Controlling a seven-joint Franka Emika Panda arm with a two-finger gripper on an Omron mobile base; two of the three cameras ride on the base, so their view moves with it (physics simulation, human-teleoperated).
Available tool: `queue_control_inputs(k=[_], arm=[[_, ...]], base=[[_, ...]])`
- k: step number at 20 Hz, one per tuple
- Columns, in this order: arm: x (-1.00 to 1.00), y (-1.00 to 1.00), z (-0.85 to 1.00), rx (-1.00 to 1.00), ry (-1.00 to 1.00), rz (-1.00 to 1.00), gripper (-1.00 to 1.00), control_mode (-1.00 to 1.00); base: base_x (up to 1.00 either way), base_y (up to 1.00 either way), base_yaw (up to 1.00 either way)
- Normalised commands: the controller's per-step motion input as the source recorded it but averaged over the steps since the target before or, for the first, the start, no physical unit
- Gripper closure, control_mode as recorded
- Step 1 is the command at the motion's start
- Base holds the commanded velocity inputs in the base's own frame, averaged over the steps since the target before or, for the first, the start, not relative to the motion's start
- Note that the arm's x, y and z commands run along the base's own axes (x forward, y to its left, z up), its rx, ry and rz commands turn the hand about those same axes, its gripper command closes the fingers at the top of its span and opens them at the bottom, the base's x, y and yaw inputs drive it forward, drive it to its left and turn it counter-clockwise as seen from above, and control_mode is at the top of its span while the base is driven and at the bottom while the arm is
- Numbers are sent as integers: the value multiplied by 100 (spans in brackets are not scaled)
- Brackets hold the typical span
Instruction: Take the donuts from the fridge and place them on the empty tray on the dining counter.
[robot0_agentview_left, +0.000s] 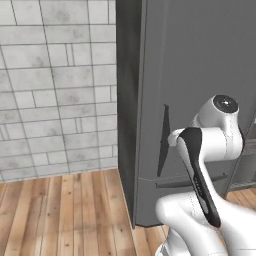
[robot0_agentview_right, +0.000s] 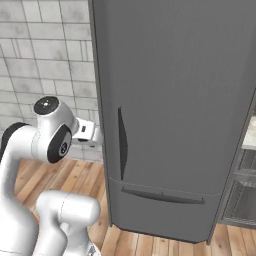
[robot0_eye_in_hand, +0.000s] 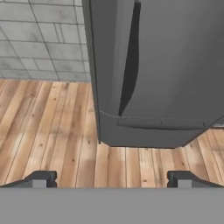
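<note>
Your jaws stand spread wide and hold nothing: in the hand view the gripper (robot0_eye_in_hand: 112, 179) shows its two dark fingertips (robot0_eye_in_hand: 41, 178) far apart at the bottom, with bare wooden floor (robot0_eye_in_hand: 52, 131) between them and the fridge (robot0_eye_in_hand: 175, 65) ahead, well apart from the tips.

You face one fridge, a tall dark grey appliance standing upright on the floor, its long axis vertical. Its front shows two sections: a tall upper door and a shallow lower drawer, split by a seam. You can count two handle grooves: one long, dark, vertical groove (robot0_agentview_right: 121, 145) near the door's left edge, running up and down with the door, and one horizontal groove (robot0_agentview_right: 162, 196) across the top of the drawer. In the left base view the fridge (robot0_agentview_left: 200, 65) fills the right side, its left side wall turned toward the camera.

Left of the fridge, a grey tiled wall (robot0_agentview_left: 55, 85) meets the plank floor. At the right edge of the right base view, grey shelves (robot0_agentview_right: 245, 200) show beside the door. Your white arm (robot0_agentview_left: 210, 150) rises in front of the fridge's lower half.
</note>
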Motion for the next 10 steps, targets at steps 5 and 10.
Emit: queue_control_inputs(k=[5,10], arm=[[69,-25,-3,0,0,0,-100,-100],[53,-31,-15,0,-5,0,-100,-100]], base=[[0,0,0],[0,0,0]])
